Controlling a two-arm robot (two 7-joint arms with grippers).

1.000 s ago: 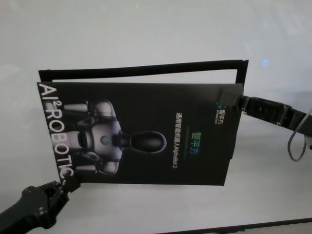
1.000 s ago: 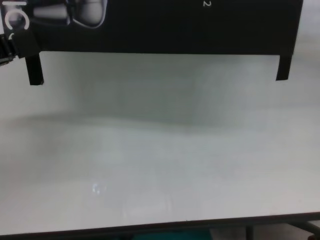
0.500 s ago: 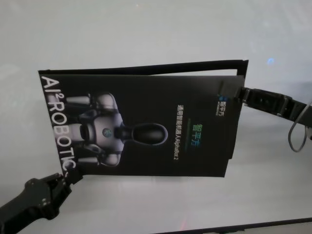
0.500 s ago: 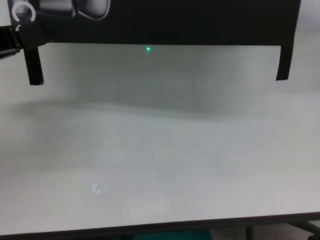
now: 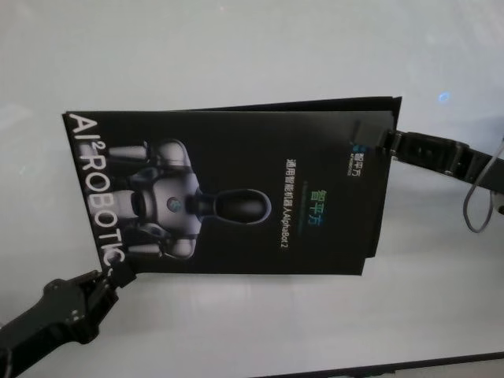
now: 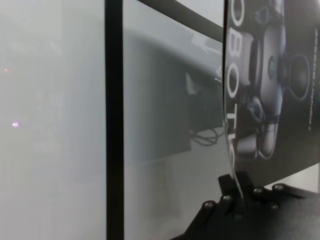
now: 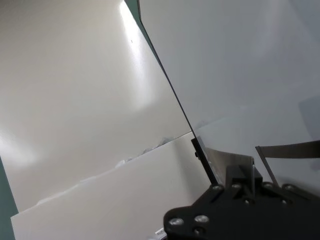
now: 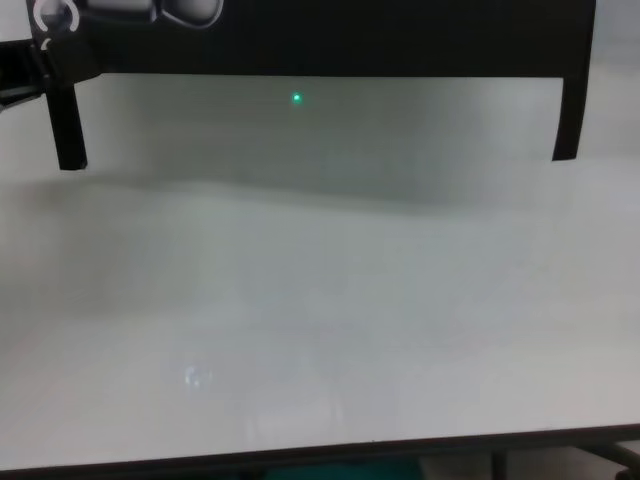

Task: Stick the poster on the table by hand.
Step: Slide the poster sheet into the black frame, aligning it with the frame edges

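Observation:
The poster point(image 5: 236, 197) is a black glossy sheet with white lettering and a grey-white robot picture. It hangs just above the white table point(image 5: 252, 47). My left gripper point(image 5: 110, 277) is shut on its near left corner, beside the lettering. My right gripper point(image 5: 379, 143) is shut on its far right corner. In the left wrist view the fingers point(image 6: 235, 187) pinch the poster's edge point(image 6: 272, 85). In the right wrist view my gripper point(image 7: 240, 182) holds a pale sheet with a thin dark edge point(image 7: 75, 110). The chest view shows only the poster's lower edge point(image 8: 380, 35).
Narrow black strips lie on the table under the poster: one along its far edge point(image 5: 276, 103), and two short ends in the chest view point(image 8: 68, 125) point(image 8: 566, 120). The table's dark front edge point(image 8: 320, 455) is near. A grey cable loop point(image 5: 472, 213) hangs by the right arm.
Both grippers have carried the poster away from me. It now covers most of the far and right black strips. Its lower edge has moved up in the chest view.

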